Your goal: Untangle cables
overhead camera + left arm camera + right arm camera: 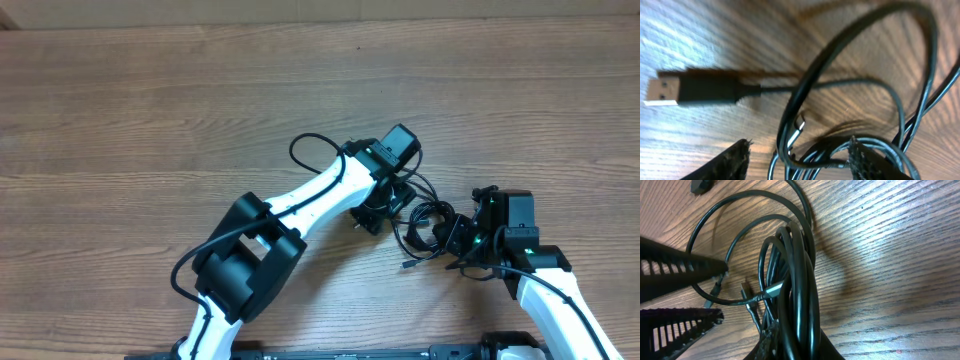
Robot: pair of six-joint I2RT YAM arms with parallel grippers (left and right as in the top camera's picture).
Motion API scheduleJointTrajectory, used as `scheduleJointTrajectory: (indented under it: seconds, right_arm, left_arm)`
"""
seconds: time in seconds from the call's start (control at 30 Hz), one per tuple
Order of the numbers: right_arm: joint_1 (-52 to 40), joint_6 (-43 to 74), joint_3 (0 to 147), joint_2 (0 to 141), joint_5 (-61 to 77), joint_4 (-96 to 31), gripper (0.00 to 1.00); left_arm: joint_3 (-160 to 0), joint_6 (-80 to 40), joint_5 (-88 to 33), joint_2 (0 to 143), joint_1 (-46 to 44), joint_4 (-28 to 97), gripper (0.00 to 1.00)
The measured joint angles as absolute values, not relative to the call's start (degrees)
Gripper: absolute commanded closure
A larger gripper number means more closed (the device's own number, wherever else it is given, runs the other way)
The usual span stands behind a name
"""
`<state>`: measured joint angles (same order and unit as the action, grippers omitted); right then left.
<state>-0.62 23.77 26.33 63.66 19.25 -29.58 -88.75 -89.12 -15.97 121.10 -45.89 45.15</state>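
The cables [422,222] lie as a tangled bundle of thin black cords on the wooden table right of centre. My left gripper [385,208] is at the bundle's left edge. In the left wrist view its fingers [800,143] are open, with several cable loops [805,95] lying between them and a USB plug [692,90] flat on the wood beyond. My right gripper [448,236] is at the bundle's right side. In the right wrist view it [795,337] is nearly shut on a thick coil of the cables [797,270]. The left gripper's slotted fingers [720,291] show there at left.
A small plug end [407,266] trails from the bundle toward the front. Another black plug [700,185] lies at the top left of the right wrist view. The left arm's own thicker wire [305,145] loops behind its wrist. Bare wood surrounds the bundle.
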Motion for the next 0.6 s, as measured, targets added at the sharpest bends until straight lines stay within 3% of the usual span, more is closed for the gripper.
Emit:
scheduleJointTrajectory:
  seconds: [0.07,0.2,0.47,0.57,0.6]
  right_arm:
    - [-0.62,23.75,26.33,63.66,19.27,-29.56,0.84]
    - [-0.62,23.75,26.33,63.66,19.25,-29.56,0.84]
    - [-0.62,23.77,26.33,63.66,19.25,-29.54,0.84]
    - [-0.62,23.75,26.33,63.66,19.25,-29.52,0.89]
    - [-0.62,23.88,26.33,63.66,19.29,-29.54,0.91]
  left_arm:
    - [-88.73,-90.08,-15.53,121.1,-46.61,45.1,0.65]
    - [-88.73,-89.49,-12.36,121.1,-47.66,45.41,0.96]
    - [-88.73,-78.83,1.32,121.1,-47.62,48.58,0.96]
    - [-89.08,-71.0,5.96,121.1,-45.91,49.15,0.96]
    - [-89.67,-67.4,7.03,121.1,-44.84,49.5,0.85]
